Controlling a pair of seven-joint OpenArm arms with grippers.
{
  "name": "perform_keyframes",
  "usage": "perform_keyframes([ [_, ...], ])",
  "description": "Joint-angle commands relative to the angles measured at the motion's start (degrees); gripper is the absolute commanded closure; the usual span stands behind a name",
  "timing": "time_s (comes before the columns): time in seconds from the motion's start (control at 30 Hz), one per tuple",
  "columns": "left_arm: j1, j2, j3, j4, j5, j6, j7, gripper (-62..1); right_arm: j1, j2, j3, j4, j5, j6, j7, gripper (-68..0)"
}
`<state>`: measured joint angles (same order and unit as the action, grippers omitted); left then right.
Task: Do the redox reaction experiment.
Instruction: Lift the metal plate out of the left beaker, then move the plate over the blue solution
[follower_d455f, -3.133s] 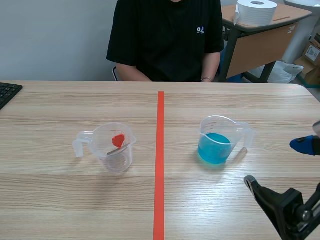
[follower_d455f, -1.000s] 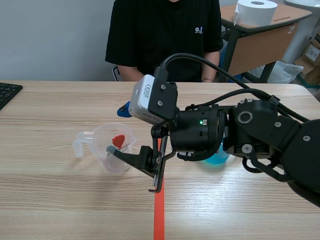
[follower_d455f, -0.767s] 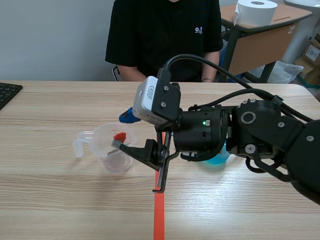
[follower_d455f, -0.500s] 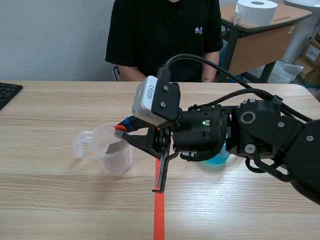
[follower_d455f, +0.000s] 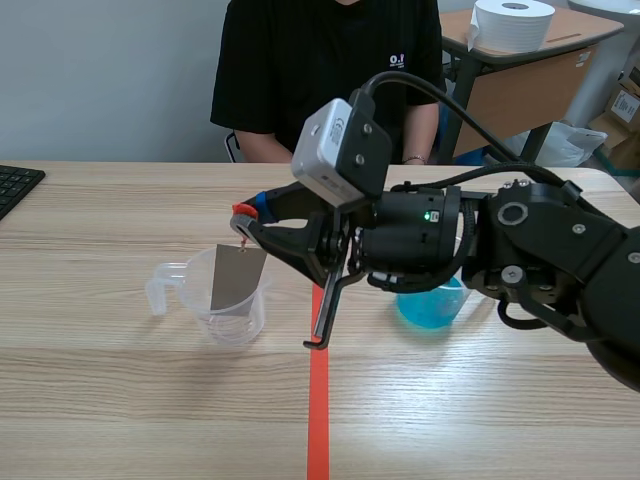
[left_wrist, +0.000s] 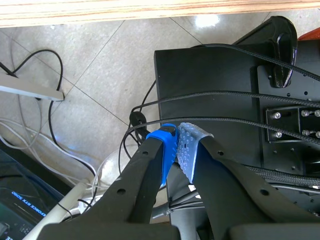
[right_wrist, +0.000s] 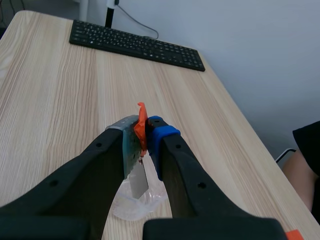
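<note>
So the right gripper (follower_d455f: 246, 222) has its fingers pinched tight on the little red tab (follower_d455f: 239, 211) at the top of the metal strip (follower_d455f: 237, 278). The strip hangs straight down from that tab. Its lower end dips inside the rim of the empty measuring cup (follower_d455f: 215, 305), but I can't tell if it touches the bottom. In the right wrist view it's the same story: tab (right_wrist: 141, 122) squeezed between the two pads, grey strip (right_wrist: 138, 184) dangling below, clear cup (right_wrist: 131, 206) directly underneath.

The cup of blue liquid (follower_d455f: 432, 308) sits well apart from the empty cup, on the side the right arm comes in from, and it's half hidden behind that arm. The left gripper (left_wrist: 177, 145) is nowhere near the empty cup. It's down below the bench (follower_d455f: 120, 400) edge with its fingers pressed together on nothing.

Handling-wise, that strip looks thin, light and fairly stiff, so I'd guess weight isn't the problem, swing is. It's free to pendulum from such a tiny hold. The tab looks like the right place to grab, since it keeps the fingers clear of the liquid, but it's small and could slip or peel. I'd move slow and lower it dead vertical.
</note>
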<state>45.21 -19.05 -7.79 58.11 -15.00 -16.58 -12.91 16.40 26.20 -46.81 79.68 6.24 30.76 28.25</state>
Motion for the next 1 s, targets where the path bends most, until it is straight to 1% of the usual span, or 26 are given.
perform_keyframes([
  [0.0,0.7,0.3,-0.5,0.8,-0.4,-0.3,-0.6,-4.9,0.9,0.3,1.2,2.1,1.8,-0.1,0.2,-1.3],
  [0.07,0.7,0.3,-0.5,0.8,-0.4,-0.3,-0.6,-4.9,0.9,0.2,1.9,3.4,3.3,0.9,-1.1,-1.3],
  [0.17,0.7,0.3,-0.5,0.8,-0.4,-0.2,-0.6,-4.9,0.9,0.1,2.7,5.8,5.6,1.0,-4.1,-1.3],
  [0.37,0.7,0.3,-0.5,0.8,-0.3,-0.2,-0.6,-4.9,0.9,0.1,4.4,11.6,10.8,1.0,-12.1,-1.3],
  [0.43,0.7,0.3,-0.5,0.8,-0.3,0.6,-0.3,-4.9,0.9,0.1,5.2,13.5,12.8,1.0,-14.9,-1.3],
  [0.5,0.7,0.3,-0.5,0.8,-0.3,0.7,-0.3,-4.9,0.9,0.1,6.3,15.5,15.2,1.0,-17.9,-1.3],
  [0.53,0.7,0.3,-0.5,0.8,-0.3,0.6,-0.2,-4.9,0.9,0.1,6.9,16.4,16.3,1.2,-19.5,-1.3],
  [0.6,0.7,0.3,-0.5,0.8,-0.3,0.6,-0.2,-4.9,0.9,0.2,8.4,18.3,18.6,2.2,-22.8,-1.3],
  [0.77,0.7,0.3,-0.5,0.8,-0.3,0.6,-0.2,-4.9,0.9,0.5,12.7,22.1,24.3,2.4,-31.1,-1.3],
  [0.9,0.7,0.3,-0.5,0.8,-0.3,0.6,-0.2,-4.9,0.7,1.8,17.0,23.8,28.8,4.9,-35.2,-1.3],
  [0.97,0.6,0.3,-0.5,0.8,-0.3,0.6,-0.2,-4.9,0.5,2.9,18.9,24.5,30.7,4.9,-37.2,-1.3],
])
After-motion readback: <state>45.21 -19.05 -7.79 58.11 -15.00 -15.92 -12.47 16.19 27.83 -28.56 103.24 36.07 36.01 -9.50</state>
